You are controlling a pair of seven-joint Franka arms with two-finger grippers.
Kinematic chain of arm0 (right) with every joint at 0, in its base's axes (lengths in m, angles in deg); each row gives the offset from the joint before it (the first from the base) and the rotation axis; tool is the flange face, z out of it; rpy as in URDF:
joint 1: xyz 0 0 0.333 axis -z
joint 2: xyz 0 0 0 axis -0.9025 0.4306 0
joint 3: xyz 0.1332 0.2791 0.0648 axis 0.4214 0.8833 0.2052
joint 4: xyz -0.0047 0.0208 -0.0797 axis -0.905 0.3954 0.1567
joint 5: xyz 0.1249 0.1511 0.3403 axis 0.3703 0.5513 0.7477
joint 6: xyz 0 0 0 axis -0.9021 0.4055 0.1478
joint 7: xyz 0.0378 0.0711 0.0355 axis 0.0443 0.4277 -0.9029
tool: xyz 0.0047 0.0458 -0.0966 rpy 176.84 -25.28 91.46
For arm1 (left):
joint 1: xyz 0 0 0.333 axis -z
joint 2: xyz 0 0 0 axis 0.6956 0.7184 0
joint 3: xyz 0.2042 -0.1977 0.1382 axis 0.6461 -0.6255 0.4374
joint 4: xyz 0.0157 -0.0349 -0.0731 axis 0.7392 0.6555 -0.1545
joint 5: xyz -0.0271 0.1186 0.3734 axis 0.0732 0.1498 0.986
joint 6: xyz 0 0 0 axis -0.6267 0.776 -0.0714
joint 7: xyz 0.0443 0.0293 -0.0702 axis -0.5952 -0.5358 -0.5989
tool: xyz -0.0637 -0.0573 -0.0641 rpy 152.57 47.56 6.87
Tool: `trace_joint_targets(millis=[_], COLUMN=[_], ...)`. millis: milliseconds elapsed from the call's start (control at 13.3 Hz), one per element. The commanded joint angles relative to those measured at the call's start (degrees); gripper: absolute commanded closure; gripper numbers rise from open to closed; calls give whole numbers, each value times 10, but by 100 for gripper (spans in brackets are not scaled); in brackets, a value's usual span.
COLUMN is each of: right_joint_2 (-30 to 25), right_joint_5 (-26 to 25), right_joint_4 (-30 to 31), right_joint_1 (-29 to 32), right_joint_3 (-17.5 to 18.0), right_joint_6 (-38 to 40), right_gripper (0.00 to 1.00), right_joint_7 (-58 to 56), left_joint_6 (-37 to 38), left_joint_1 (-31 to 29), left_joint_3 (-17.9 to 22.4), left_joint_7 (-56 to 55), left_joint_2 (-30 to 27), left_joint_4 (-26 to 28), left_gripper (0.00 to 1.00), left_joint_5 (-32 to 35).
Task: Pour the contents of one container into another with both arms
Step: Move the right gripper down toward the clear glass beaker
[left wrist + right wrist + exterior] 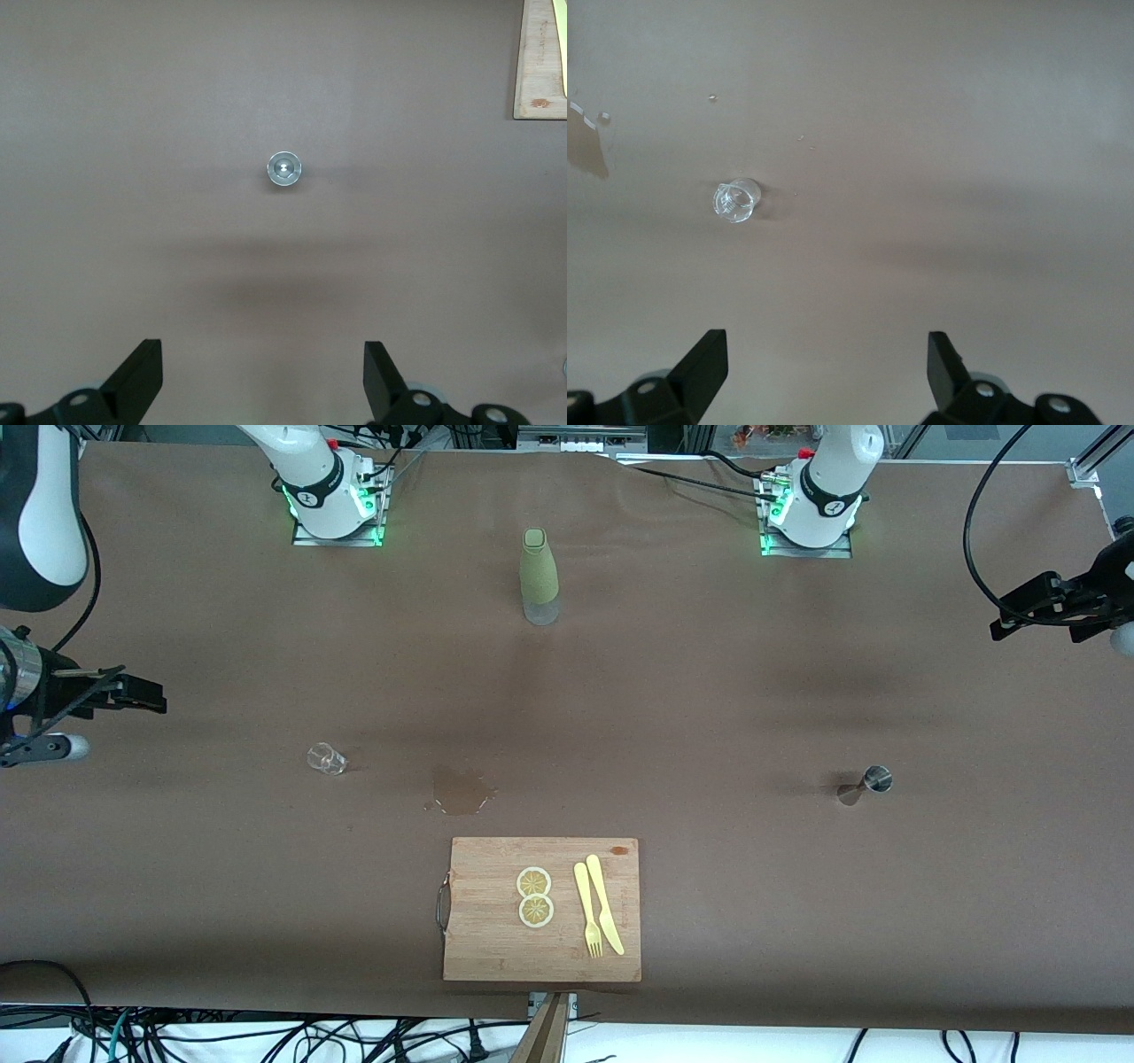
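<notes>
Nearest the camera lies a wooden cutting board (540,908) carrying two lemon slices (534,895) and a yellow plastic fork (586,910) and knife (605,904) side by side. Of the task's own things, the small clear glass (327,758) stands on the brown counter (709,691) toward the right arm's end, and the steel jigger (866,783) stands upright toward the left arm's end, well apart from the glass; both sit a little farther from the camera than the board. Between glass and board a wet spill (461,792) darkens the cloth. A green bottle (538,576) stands upright between the two arm bases, farthest from the camera. The right pincer (133,691) hangs over the counter's edge at its own end, fingers spread and holding nothing; in the right wrist view the glass (734,200) lies ahead of the spread pincer (824,367), off to one side of its centre line. The left pincer (1032,607) hovers at the other end, likewise spread and empty, and the jigger (284,169) sits almost straight ahead of the pincer (263,372) in the left wrist view, mouth up. Each arm is the nearer one to its own container, so nothing is grasped yet and pouring looks not begun. No brand or writing can be read anywhere.
</notes>
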Motion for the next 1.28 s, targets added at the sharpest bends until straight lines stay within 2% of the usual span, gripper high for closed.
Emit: trace_joint_targets(millis=[0,226,377,603,980,1206], right_joint_2=[-13,-12,-9,3,74,102], right_joint_5=[16,24,49,143,323,367], right_joint_4=[47,91,119,160,160,159], right_joint_1=[3,8,16,39,43,43], right_joint_3=[1,0,-3,-10,-43,-47], right_joint_6=[-46,-100,-141,-191,-192,-192], right_gripper=[0,0,0,0,0,0], right_joint_7=[-95,-215,-306,-463,-690,-755], left_joint_6=[5,5,5,5,2,-27], left_joint_1=[-3,-4,-2,-8,-9,-9], left_joint_3=[0,0,-1,1,1,0], left_joint_7=[7,7,7,10,30,29], left_joint_2=[6,6,7,9,9,8], left_joint_4=[-15,-15,-17,-19,-4,24], left_gripper=[0,0,0,0,0,0], left_joint_5=[-15,-15,-15,-30,-32,-28])
